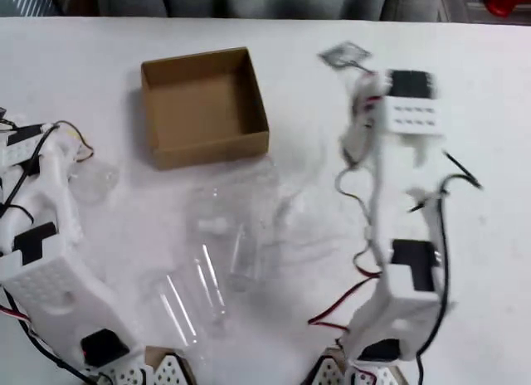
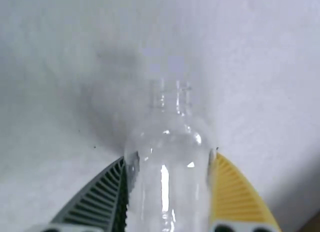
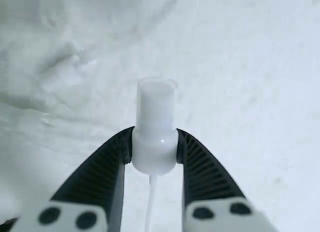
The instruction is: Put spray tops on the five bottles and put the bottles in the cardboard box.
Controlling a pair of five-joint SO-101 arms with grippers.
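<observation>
My left gripper [image 2: 169, 163] is shut on a clear plastic bottle [image 2: 170, 137], with the grey and yellow fingers clamping its body and the open neck pointing away. In the high view this gripper [image 1: 87, 179] and its bottle [image 1: 101, 182] are at the table's left side. My right gripper [image 3: 154, 141] is shut on a white spray top [image 3: 156, 107], whose thin tube hangs back between the black fingers. From above, that gripper [image 1: 347, 58] is at the far right of the open cardboard box [image 1: 203, 111]. Several clear bottles [image 1: 207, 277] lie in the table's middle.
The white table [image 1: 481, 236] has bare room on the far right. Red and black cables [image 1: 348, 298] trail beside the right arm's base. The box stands toward the back, left of centre.
</observation>
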